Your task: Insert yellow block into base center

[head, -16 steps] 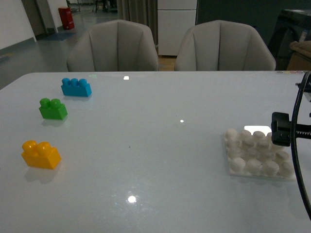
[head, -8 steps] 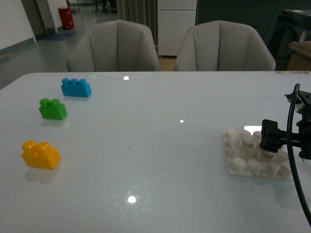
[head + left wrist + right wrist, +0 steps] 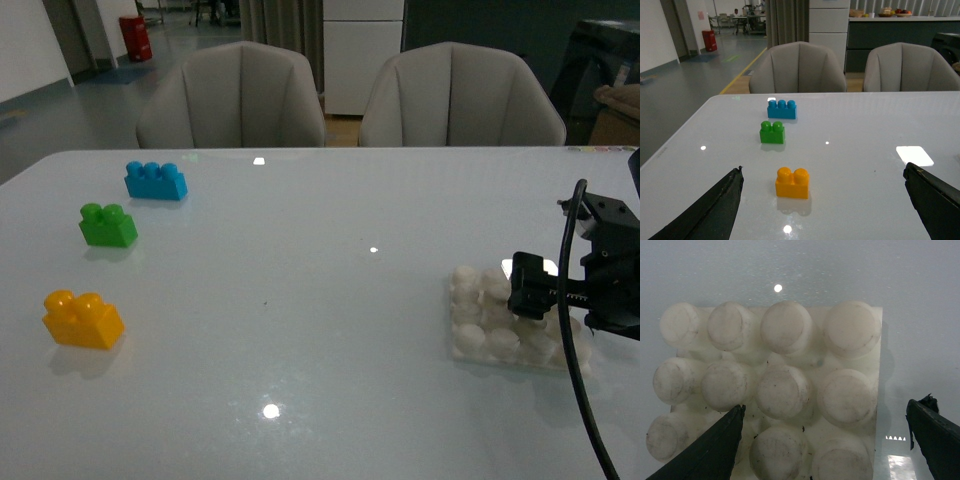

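Note:
The yellow block (image 3: 83,318), a two-stud brick, sits alone at the table's near left. In the left wrist view the yellow block (image 3: 792,182) lies ahead of my open left gripper (image 3: 823,170), between the lines of its fingers and apart from both. That gripper is out of the front view. At the right lies the white studded base (image 3: 478,322). My right gripper (image 3: 545,290) is down on its right part. In the right wrist view the base (image 3: 785,390) fills the frame under the open right gripper (image 3: 826,407), which holds nothing.
A green two-stud brick (image 3: 108,225) and a blue three-stud brick (image 3: 155,180) stand behind the yellow block on the left. Two grey chairs (image 3: 232,95) face the table's far edge. A black cable (image 3: 575,380) hangs from the right arm.
My right gripper has moved left and down, from the base's right edge onto the base. The base appears to have shifted slightly left. The bricks have not moved.

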Controlling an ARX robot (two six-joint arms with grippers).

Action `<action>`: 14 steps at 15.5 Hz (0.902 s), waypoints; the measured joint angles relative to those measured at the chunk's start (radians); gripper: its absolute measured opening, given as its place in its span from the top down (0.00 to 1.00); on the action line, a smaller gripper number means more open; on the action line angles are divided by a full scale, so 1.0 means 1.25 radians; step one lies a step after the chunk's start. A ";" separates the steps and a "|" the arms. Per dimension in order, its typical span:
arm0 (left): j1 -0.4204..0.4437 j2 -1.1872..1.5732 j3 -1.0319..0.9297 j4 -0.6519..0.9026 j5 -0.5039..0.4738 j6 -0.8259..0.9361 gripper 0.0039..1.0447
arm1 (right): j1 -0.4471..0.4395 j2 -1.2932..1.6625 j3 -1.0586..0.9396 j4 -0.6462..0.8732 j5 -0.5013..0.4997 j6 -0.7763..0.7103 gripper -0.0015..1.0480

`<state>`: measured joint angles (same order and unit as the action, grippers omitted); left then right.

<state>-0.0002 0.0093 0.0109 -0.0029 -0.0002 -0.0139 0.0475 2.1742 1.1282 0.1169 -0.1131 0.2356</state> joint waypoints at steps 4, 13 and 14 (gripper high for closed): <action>0.000 0.000 0.000 0.000 0.000 0.000 0.06 | 0.013 0.003 0.000 0.005 -0.002 0.001 0.06; 0.000 0.000 0.000 0.000 0.000 0.000 0.06 | 0.122 0.049 0.079 0.008 -0.020 0.112 0.06; 0.000 0.000 0.000 0.000 0.000 0.000 0.06 | 0.137 0.057 0.099 -0.003 -0.020 0.119 0.06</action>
<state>-0.0002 0.0093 0.0109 -0.0032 0.0002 -0.0139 0.2184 2.2459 1.2522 0.1127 -0.1383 0.3840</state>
